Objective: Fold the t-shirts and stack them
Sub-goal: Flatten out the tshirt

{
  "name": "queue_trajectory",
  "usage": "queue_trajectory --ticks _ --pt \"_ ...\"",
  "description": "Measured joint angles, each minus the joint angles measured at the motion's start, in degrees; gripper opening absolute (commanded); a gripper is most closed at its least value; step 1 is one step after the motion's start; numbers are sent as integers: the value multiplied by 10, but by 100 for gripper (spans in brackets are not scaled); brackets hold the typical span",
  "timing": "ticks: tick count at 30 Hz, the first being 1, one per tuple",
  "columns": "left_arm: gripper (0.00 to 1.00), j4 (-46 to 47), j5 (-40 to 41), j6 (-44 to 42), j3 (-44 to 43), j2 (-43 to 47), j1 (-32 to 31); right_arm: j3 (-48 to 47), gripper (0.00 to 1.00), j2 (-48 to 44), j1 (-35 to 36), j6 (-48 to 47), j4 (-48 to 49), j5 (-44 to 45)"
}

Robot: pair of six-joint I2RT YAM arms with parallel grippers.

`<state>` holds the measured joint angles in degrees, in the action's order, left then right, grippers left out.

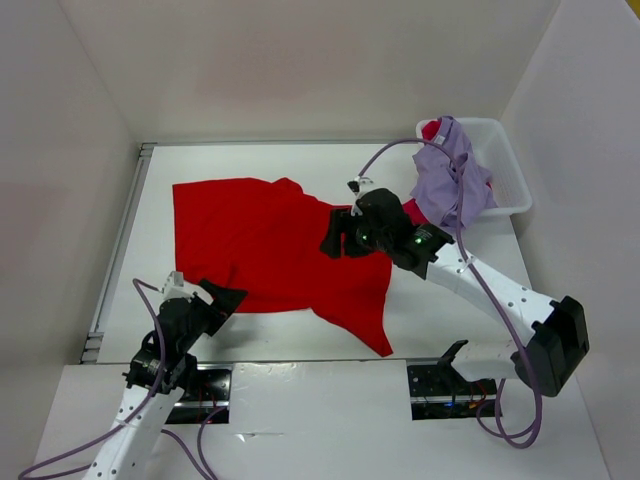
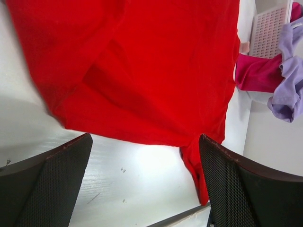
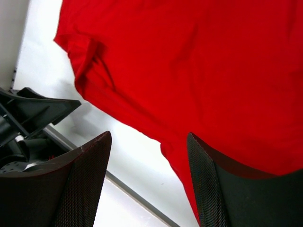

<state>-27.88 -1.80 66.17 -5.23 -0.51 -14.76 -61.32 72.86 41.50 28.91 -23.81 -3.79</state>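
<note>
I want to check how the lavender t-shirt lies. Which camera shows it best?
The top external view: most of the lavender t-shirt shows there, bunched over the rim of the white bin. The left wrist view catches only a crumpled part at its right edge; the right wrist view shows none of it.

Red t-shirt point(image 1: 260, 240) flat; lavender point(image 1: 450, 175), crimson point(image 2: 258, 73) t-shirts bunched

Spread t-shirt point(image 1: 270, 240) lies centre; bin point(image 1: 512, 172) (holding other t-shirts point(image 1: 450, 185)) behind, right.
</note>
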Motion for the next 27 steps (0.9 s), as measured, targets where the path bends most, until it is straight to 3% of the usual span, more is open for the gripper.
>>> queue_trajectory --ticks 9,18,24,27 --pt "99 14 36 25 4 0 0 0 71 -29 0 -5 -30 68" --pt "99 14 117 122 4 0 0 1 71 -82 5 59 -51 123" --pt "99 15 145 118 4 0 3 36 78 -112 11 126 -66 160" --pt "99 40 160 43 8 0 11 44 81 -113 16 161 -79 177"
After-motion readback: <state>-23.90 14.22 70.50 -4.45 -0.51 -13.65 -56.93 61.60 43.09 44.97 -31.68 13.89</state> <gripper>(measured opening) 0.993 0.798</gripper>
